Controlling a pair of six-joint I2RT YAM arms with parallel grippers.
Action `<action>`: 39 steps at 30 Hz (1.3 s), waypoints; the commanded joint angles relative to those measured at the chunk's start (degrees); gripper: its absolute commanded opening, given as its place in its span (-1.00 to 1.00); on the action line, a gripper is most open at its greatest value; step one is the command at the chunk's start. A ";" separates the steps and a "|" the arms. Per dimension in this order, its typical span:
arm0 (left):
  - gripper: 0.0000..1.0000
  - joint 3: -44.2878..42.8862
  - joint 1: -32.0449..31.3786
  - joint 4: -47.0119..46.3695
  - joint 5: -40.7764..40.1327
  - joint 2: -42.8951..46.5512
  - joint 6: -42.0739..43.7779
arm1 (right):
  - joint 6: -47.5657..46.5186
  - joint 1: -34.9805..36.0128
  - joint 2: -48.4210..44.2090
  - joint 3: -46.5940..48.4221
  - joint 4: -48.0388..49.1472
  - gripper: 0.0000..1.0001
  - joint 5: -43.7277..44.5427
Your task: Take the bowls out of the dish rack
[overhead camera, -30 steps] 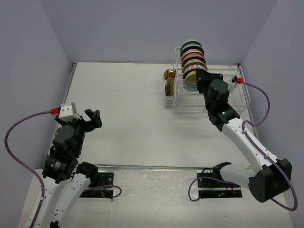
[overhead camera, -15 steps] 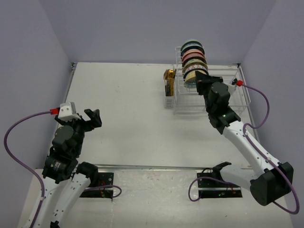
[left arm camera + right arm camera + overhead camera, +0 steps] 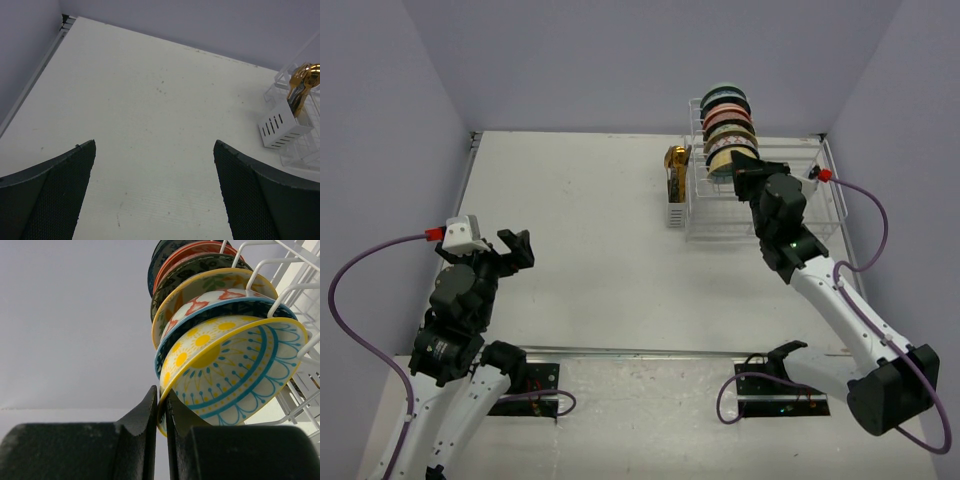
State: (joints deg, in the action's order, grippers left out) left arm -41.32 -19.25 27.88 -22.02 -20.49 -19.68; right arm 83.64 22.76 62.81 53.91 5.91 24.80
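Observation:
Several bowls point(image 3: 725, 128) stand on edge in the white wire dish rack point(image 3: 830, 205) at the table's far right. In the right wrist view the nearest bowl point(image 3: 235, 372) is cream with yellow suns and teal lines, still among the rack wires point(image 3: 305, 347). My right gripper point(image 3: 162, 402) is shut on that bowl's yellow rim, one finger on each side; from above it point(image 3: 748, 170) sits at the near end of the row. My left gripper point(image 3: 155, 190) is open and empty above bare table at the left point(image 3: 515, 248).
Gold-brown utensils stand against the rack's left side, in a small white slotted box point(image 3: 281, 131). Purple walls close in the table on three sides. A metal rail point(image 3: 650, 352) runs along the near edge.
My right gripper moved slightly forward into the row's near end and settled on the front bowl's rim. The left arm has not moved.

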 commanded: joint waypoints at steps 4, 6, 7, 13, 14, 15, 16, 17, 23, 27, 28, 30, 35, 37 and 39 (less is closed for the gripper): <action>1.00 0.80 0.44 -2.04 1.10 0.10 1.66 | -1.27 -0.70 -2.69 2.43 3.84 -1.00 0.87; 1.00 0.80 0.44 -2.04 1.02 0.19 1.66 | -1.37 -0.79 -2.95 2.60 3.84 -1.00 0.69; 1.00 0.80 0.44 -2.13 1.02 0.28 1.66 | -1.46 -0.70 -3.39 2.60 4.02 -1.00 0.69; 1.00 0.80 0.44 -2.04 1.10 0.19 1.75 | -1.20 -0.79 -5.06 2.08 4.54 -1.00 -0.27; 1.00 0.80 0.44 -2.04 1.02 0.19 1.75 | -1.11 -0.79 -5.50 1.99 4.63 -1.00 -0.71; 1.00 0.80 0.44 -2.04 1.02 0.28 1.75 | -1.11 -0.79 -5.59 1.90 4.90 -1.00 -0.89; 1.00 0.80 0.44 -2.04 1.02 0.28 1.75 | -1.02 -0.70 -5.76 1.90 5.33 -1.00 -1.24; 1.00 0.89 0.44 -2.13 1.02 0.36 1.67 | -1.19 -0.79 -5.94 1.90 5.42 -1.00 -1.42; 1.00 0.89 0.44 -2.13 1.10 0.36 1.75 | -1.81 -0.79 -6.99 2.08 5.95 -1.00 -3.00; 1.00 0.89 0.44 -2.13 1.10 0.19 1.75 | -1.99 -0.70 -7.78 1.73 5.25 -1.00 -4.40; 1.00 0.89 0.44 -2.04 1.10 0.19 1.75 | -1.99 -0.70 -8.05 1.55 5.16 -1.00 -4.58; 1.00 0.89 0.44 -2.13 1.10 0.19 1.75 | -1.90 -0.70 -8.84 1.20 4.81 -1.00 -4.84; 1.00 0.80 0.44 -2.04 1.10 0.01 1.75 | -2.69 -0.70 -10.24 0.93 3.76 -1.00 -5.81; 1.00 0.80 0.44 -2.04 1.10 0.01 1.75 | -3.56 -0.79 -10.77 1.02 3.67 -1.00 -6.86; 1.00 0.80 0.44 -2.04 1.02 -0.08 1.75 | -4.88 -0.79 -11.21 1.46 3.14 -1.00 -7.57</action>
State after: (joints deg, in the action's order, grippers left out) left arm -41.32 -19.25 27.86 -21.41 -20.49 -19.27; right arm 80.53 22.15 53.47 53.91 5.06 18.70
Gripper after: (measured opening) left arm 0.997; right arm 0.068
